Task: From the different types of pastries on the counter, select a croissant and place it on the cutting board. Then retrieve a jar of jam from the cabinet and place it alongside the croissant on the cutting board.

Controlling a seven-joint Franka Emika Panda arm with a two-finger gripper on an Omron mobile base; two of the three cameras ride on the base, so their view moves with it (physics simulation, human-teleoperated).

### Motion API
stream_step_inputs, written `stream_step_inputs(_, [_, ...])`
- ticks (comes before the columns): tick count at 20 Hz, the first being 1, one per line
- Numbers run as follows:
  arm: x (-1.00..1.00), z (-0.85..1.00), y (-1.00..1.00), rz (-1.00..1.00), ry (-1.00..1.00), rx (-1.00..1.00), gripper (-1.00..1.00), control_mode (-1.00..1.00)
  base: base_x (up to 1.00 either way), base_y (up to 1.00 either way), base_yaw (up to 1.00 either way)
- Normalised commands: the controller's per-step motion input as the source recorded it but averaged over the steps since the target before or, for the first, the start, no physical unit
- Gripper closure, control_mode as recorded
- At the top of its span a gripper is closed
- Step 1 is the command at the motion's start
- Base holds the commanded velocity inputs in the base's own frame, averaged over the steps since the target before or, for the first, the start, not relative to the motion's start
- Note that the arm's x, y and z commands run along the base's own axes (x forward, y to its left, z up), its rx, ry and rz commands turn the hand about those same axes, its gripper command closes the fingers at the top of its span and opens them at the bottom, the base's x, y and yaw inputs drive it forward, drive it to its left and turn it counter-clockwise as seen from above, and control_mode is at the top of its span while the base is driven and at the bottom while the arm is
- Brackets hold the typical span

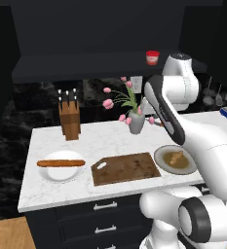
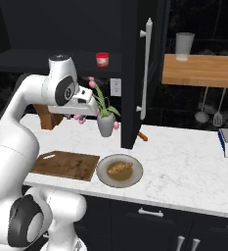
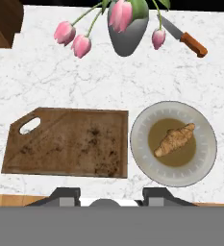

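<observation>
The gripper (image 3: 103,193) hangs high above the front edge of the counter (image 3: 60,72), pointing straight down. Only the two dark fingertips (image 3: 64,194) show at the bottom of the hand view, set well apart with nothing between them: the jaws stand wide and empty.

Directly below and just ahead of the fingertips lies the cutting board (image 3: 70,141), its surface bare and its handle hole at the far left corner. Just beside the board, ahead and to the right of the gripper, sits the grey-brown plate (image 3: 142,144) with the croissant (image 3: 175,140) resting in its centre, apart from the board.

To the left, beyond the board, a white plate (image 1: 49,172) carries the long bread stick (image 1: 60,163).

Farther ahead stands the grey vase (image 3: 128,36) of pink tulips (image 3: 72,38), with a knife (image 3: 188,41) lying on the marble to its right. A wooden knife block (image 1: 69,118) stands at the far left.

Farthest off, above gripper height, the jar of jam (image 1: 153,57) sits on the dark shelf of the cabinet (image 1: 85,29).
</observation>
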Motion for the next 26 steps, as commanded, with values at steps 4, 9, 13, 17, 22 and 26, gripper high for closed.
stream_step_inputs(4, [-0.2, -0.13, -0.07, 0.0, -0.11, 0.01, -1.0, -1.0, 0.0, 0.0, 0.0])
stream_step_inputs(9, [-0.74, -0.05, -0.21, -0.01, -0.1, 0.05, -1.0, -1.0, 0.0, 0.0, 0.0])
stream_step_inputs(13, [-0.14, -0.08, -0.04, 0.0, -0.01, 0.02, -1.0, -1.0, 0.0, 0.0, 0.0])
stream_step_inputs(17, [0.0, -0.65, -0.03, -0.07, 0.0, 0.0, -1.0, -1.0, 0.0, 0.0, 0.0])
stream_step_inputs(22, [0.0, -0.44, -0.14, -0.09, 0.0, 0.0, -1.0, -1.0, 0.0, 0.0, 0.0])
stream_step_inputs(26, [0.0, -0.21, -0.54, -0.16, 0.0, 0.02, -1.0, -1.0, 0.0, 0.0, 0.0])
